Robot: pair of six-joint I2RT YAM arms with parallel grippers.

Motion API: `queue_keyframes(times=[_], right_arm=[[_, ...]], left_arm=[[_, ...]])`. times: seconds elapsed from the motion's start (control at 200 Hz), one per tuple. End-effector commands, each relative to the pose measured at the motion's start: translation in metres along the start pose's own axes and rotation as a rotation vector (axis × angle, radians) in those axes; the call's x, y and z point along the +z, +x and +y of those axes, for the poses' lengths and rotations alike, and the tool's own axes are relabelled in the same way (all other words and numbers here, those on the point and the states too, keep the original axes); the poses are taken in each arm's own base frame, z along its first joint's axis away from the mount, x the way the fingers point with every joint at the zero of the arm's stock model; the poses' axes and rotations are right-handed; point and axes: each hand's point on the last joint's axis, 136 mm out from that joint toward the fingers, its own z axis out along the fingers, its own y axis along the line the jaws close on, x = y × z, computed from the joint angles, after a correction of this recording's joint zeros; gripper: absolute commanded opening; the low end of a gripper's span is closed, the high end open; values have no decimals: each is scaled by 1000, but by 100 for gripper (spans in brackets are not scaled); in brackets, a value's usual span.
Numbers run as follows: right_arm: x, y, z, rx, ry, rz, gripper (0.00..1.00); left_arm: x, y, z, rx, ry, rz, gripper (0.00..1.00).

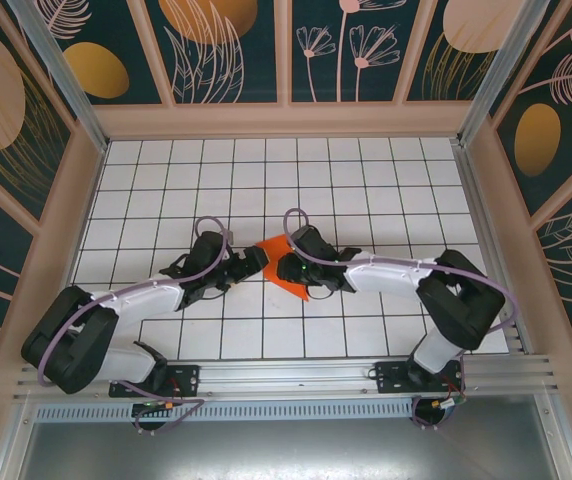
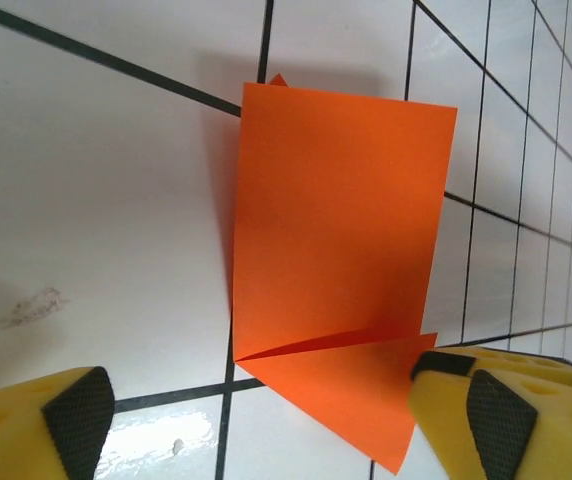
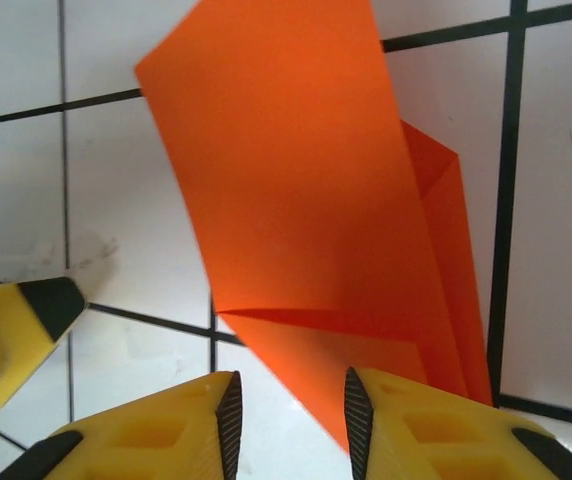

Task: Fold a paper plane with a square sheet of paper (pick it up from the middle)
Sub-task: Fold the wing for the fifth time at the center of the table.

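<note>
The paper [image 2: 336,220] lies half-folded on the table [image 2: 96,200] between the two arms, with one panel lifted off the tiles along a slanted crease. The left gripper [image 2: 286,420] is spread wide and released, one pad just beside the lower flap's corner. The right gripper [image 3: 291,425] is narrowly parted. Nothing is pinched, though the paper's tip reaches one of its pads. For the fold to be made well, the lower flap should be pinned flat by one gripper while the raised panel is pressed down by the other — edges matched first, then the crease swept from the middle outward — lest the thin sheet slide or buckle.
</note>
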Motion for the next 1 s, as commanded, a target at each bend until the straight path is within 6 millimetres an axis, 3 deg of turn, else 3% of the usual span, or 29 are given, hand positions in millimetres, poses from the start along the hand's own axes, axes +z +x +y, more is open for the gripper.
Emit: queue_keyframes(times=[0.0, 0.52, 0.996], right_arm=[[10, 1, -3, 26, -43, 32, 29], [20, 5, -34, 103, -9, 51, 28], [10, 12, -47, 247, -172, 71, 29]], left_arm=[[1, -4, -11, -29, 30, -7, 85], [-4, 5, -11, -34, 50, 20, 81], [9, 27, -14, -111, 77, 89, 70]])
